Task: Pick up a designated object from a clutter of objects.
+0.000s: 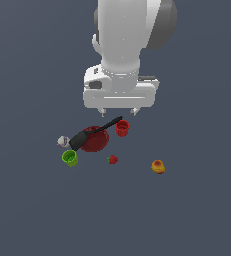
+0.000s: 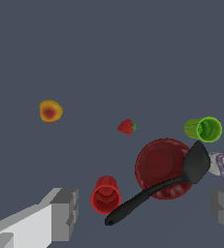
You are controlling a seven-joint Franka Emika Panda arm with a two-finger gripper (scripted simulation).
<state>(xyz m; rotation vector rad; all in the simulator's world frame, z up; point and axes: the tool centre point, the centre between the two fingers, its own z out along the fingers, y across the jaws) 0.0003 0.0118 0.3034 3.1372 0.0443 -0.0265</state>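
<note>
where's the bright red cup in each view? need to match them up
Exterior view: the red cup stands just below the hand, at the handle tip of the black spatula.
Wrist view: the red cup sits between the open fingers, beside that same handle tip.
Shared landmark: the spatula lying across the dark red bowl.

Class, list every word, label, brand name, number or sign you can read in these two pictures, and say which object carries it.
None: no readable text shows in either view.
The red cup, green cup, dark red bowl and black utensil are plain.
The small whitish-purple item has purple streaks, not letters.
The arm's white housing shows no marking.
</note>
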